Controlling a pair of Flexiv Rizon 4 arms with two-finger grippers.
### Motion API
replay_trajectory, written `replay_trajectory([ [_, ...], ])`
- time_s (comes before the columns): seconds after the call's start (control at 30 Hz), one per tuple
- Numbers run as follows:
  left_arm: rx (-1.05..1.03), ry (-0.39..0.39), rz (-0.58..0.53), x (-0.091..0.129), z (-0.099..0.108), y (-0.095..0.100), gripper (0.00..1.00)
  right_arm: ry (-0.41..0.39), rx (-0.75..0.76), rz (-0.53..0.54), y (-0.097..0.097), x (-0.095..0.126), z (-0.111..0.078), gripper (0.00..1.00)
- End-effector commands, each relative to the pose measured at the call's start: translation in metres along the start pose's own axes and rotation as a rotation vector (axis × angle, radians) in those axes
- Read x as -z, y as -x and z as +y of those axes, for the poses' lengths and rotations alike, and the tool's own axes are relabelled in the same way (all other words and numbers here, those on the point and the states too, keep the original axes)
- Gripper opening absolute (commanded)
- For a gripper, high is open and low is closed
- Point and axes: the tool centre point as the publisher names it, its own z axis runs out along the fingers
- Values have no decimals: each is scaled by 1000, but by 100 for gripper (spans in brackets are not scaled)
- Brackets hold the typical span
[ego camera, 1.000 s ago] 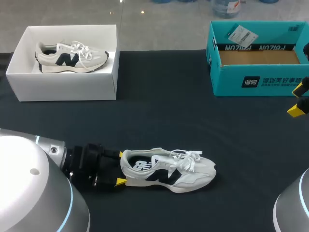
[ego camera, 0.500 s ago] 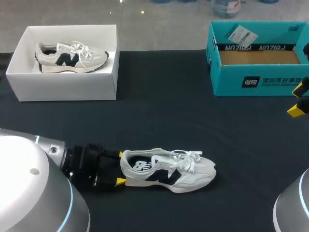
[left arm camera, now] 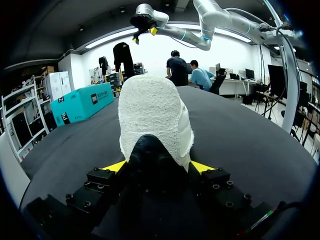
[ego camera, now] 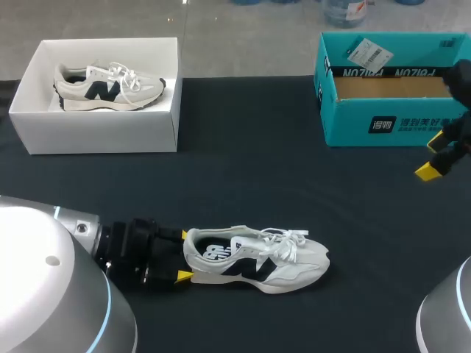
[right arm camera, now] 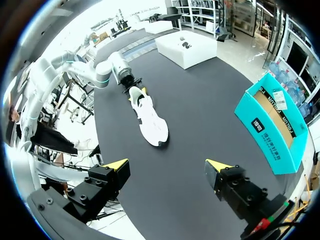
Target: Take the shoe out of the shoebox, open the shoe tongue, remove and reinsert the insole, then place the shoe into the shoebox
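Note:
A white sneaker [ego camera: 257, 259] with dark side marks lies on its sole on the black table [ego camera: 250, 176], toe to the right; the laces look loose. My left gripper [ego camera: 182, 256] stands at its heel with a yellow tip pressed on each side. In the left wrist view the heel [left arm camera: 152, 115] fills the space between the fingers of that gripper [left arm camera: 157, 167]. My right gripper [ego camera: 434, 156] hangs open and empty, high over the table's right side, in front of the teal shoebox [ego camera: 390, 121]. From the right gripper [right arm camera: 167, 165] the sneaker [right arm camera: 150, 120] lies far below.
The teal box [right arm camera: 272, 125] at the back right is open, showing brown cardboard inside. A white box [ego camera: 96, 118] at the back left holds a second, similar sneaker [ego camera: 107, 87]. My left arm [right arm camera: 100, 70] stretches low along the table to the heel.
My right gripper has moved left, further into the head view. The left gripper and the sneaker have stayed where they were.

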Motion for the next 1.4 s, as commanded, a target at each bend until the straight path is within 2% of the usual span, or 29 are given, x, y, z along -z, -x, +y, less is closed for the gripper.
replay_trajectory([
  [0.03,-1,3,1,-2,2,0,0,-25,-76,-5,-16,-38,30,100],
  [0.17,-1,3,1,-2,2,0,0,-13,-176,-4,-30,-71,47,100],
  [0.4,-1,3,1,-2,2,0,0,-31,-332,-20,-47,-116,67,100],
  [0.47,-1,3,1,-2,2,0,0,-79,-390,-29,-50,-131,74,100],
  [0.53,-1,3,1,-2,2,0,0,-74,-415,-18,-53,-144,82,100],
  [0.63,-1,3,1,-2,2,0,0,-163,-447,-17,-56,-169,100,100],
  [0.7,-1,3,1,-2,2,0,0,-209,-403,20,-58,-185,114,100],
  [1.4,-1,3,1,-2,2,0,0,-209,-403,20,-58,-185,114,100],
])
